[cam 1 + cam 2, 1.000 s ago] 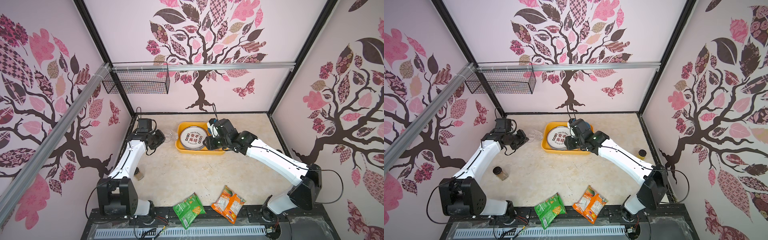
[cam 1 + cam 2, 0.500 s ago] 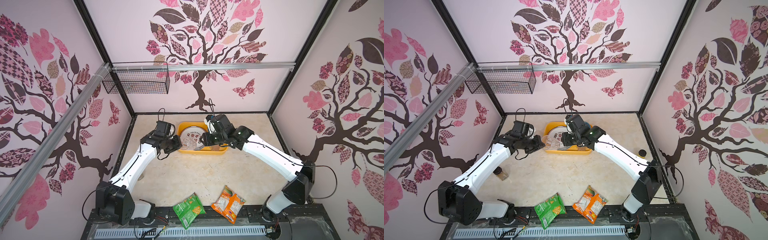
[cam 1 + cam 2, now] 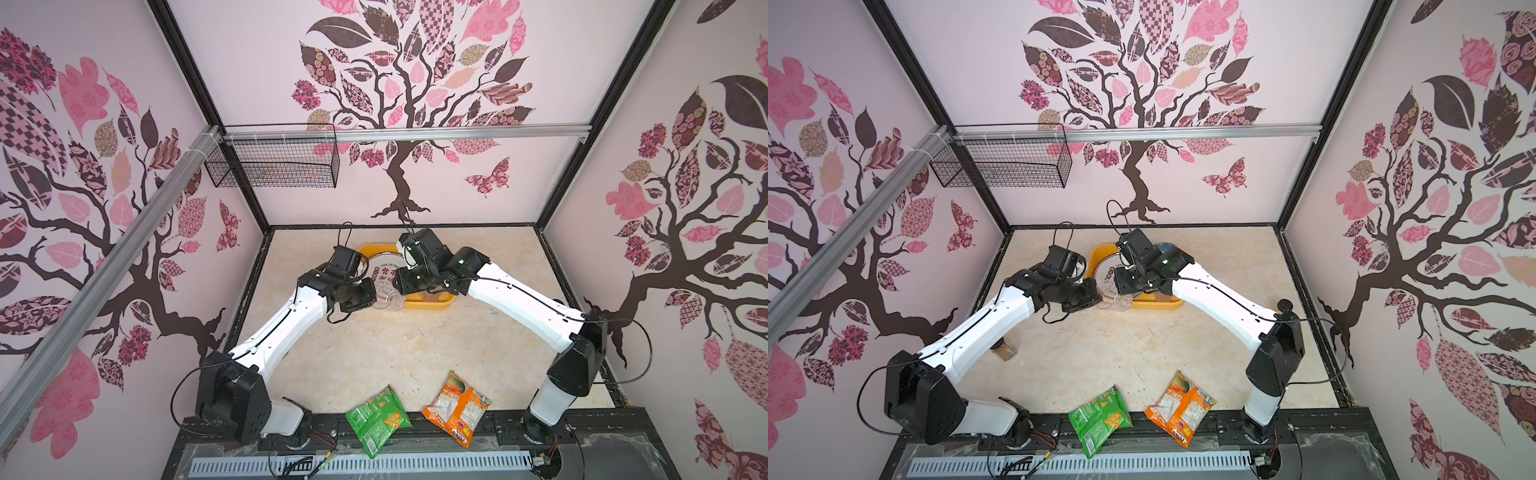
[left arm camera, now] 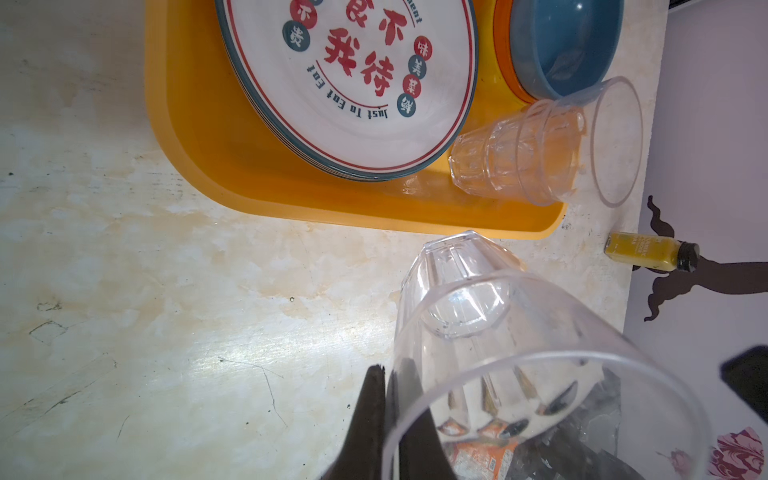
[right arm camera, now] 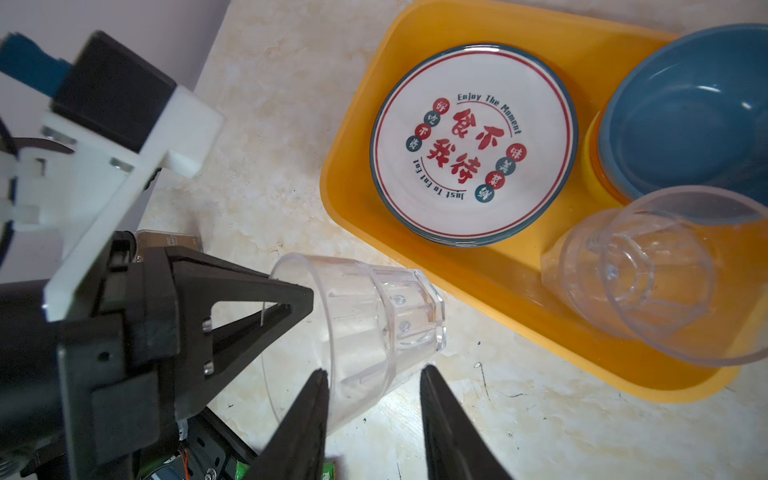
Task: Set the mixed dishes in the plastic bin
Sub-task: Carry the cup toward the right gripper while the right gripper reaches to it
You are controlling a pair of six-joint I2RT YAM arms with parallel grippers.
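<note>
My left gripper [image 4: 386, 372] is shut on the rim of a clear plastic cup [image 4: 478, 332], one finger inside the mouth and one outside. It holds the cup [image 3: 388, 300] on its side just outside the front left corner of the yellow-orange plastic bin [image 3: 428, 305]. My right gripper [image 5: 372, 372] is open, and its fingers are near the same cup [image 5: 365, 316]. In the bin lie stacked white plates [image 5: 473, 145], a blue bowl [image 5: 685, 116] nested in orange and yellow ones, and nested clear cups [image 5: 648, 274].
A green snack bag [image 3: 378, 419] and an orange one [image 3: 457, 409] lie at the table's front edge. A black wire basket [image 3: 274, 164] hangs on the back left wall. A small yellow bottle [image 4: 648, 251] lies by the right wall, and a small jar [image 3: 1003, 351] stands under my left arm.
My left arm carried the cup from the table's left side to the bin's front left corner. My right gripper shifted slightly left over the bin, and its jaws narrowed a little.
</note>
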